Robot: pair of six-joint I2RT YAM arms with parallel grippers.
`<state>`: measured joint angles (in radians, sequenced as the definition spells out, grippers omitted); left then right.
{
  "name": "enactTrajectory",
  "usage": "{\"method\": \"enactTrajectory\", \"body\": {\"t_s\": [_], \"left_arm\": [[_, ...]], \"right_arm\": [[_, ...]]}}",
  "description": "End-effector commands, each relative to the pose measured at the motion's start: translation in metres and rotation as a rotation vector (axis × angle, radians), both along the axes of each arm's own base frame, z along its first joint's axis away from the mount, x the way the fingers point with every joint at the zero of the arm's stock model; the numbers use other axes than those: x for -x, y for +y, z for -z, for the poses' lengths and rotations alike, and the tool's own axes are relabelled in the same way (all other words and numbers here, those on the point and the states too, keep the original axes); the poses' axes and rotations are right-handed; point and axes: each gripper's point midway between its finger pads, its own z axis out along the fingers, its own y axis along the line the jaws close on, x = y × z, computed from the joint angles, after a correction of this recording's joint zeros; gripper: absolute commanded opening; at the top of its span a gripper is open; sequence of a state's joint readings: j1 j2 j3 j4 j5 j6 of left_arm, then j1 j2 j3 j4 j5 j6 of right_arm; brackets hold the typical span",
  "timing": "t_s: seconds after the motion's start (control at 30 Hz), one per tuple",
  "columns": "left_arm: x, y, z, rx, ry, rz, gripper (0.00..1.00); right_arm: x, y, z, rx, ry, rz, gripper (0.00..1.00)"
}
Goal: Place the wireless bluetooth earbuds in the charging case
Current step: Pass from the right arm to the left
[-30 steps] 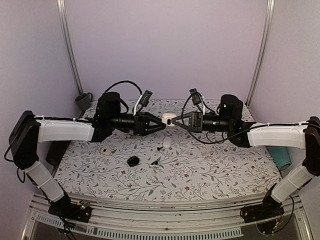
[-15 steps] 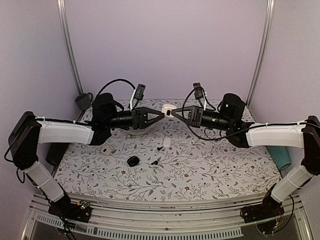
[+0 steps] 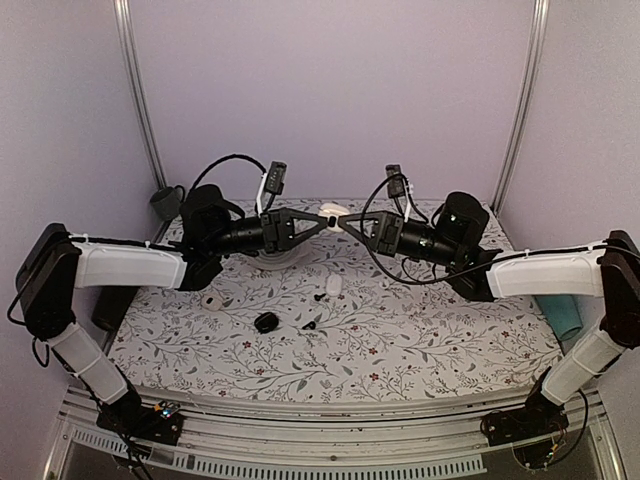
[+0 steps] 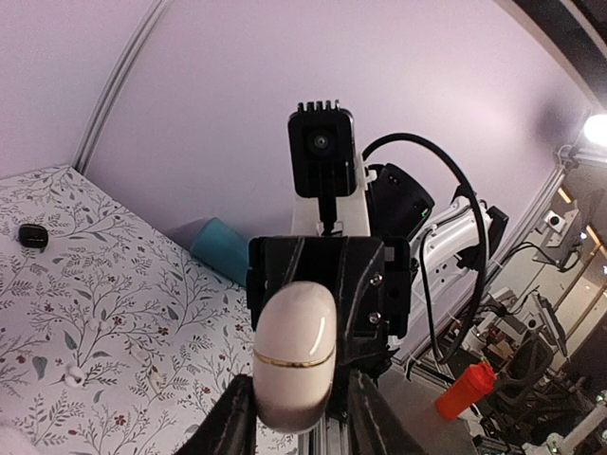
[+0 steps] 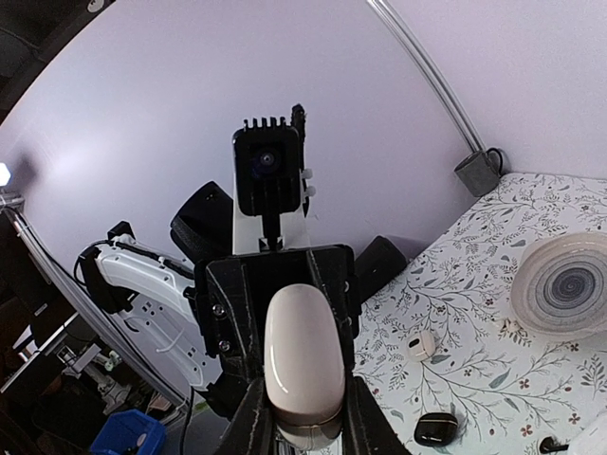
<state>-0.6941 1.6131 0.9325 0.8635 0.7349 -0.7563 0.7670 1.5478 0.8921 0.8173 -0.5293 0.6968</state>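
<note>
The 2 arms meet tip to tip above the floral table, with a white charging case held in the air between them. The left gripper is still open around the case's 9 o'clock end, and the right gripper pinches its 3 o'clock end. On the table, 1 white oval object lies at 6 o'clock from the case. A small white boxy object lies well off toward 8 o'clock. A black oval object sits between them, with 2 small black bits near it. A pale plate lies beneath the left gripper.
</note>
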Motion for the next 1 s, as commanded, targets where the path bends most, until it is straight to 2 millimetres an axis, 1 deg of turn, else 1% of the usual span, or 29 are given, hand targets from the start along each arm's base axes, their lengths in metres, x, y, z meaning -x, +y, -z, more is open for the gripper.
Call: {"method": "enactTrajectory", "body": {"t_s": [0.0, 0.13, 0.4, 0.63, 0.7, 0.77, 0.83, 0.97], "left_arm": [[0.01, -0.003, -0.021, 0.05, -0.045, 0.025, 0.33], [0.014, -0.005, -0.021, 0.049, -0.05, 0.04, 0.33], [0.02, -0.01, -0.02, 0.045, -0.056, 0.064, 0.33], [0.022, -0.012, -0.02, 0.041, -0.062, 0.072, 0.33], [0.023, -0.013, -0.02, 0.041, -0.063, 0.075, 0.32], [0.022, -0.013, -0.02, 0.041, -0.064, 0.075, 0.26], [0.023, -0.014, -0.019, 0.037, -0.065, 0.082, 0.23], [0.024, -0.016, -0.016, 0.025, -0.065, 0.1, 0.24]], "right_arm": [[-0.002, -0.002, -0.004, -0.036, -0.01, 0.032, 0.06], [-0.002, 0.0, -0.001, -0.032, -0.006, 0.026, 0.06], [0.0, 0.002, 0.0, -0.035, -0.005, 0.013, 0.06], [0.002, 0.005, 0.005, -0.026, 0.004, -0.014, 0.06], [0.003, 0.006, 0.007, -0.021, 0.011, -0.018, 0.06], [0.003, 0.006, 0.007, -0.022, 0.013, -0.017, 0.07], [0.002, 0.006, 0.008, -0.019, 0.015, -0.018, 0.07], [0.002, 0.01, 0.01, -0.002, 0.017, -0.032, 0.07]]}}
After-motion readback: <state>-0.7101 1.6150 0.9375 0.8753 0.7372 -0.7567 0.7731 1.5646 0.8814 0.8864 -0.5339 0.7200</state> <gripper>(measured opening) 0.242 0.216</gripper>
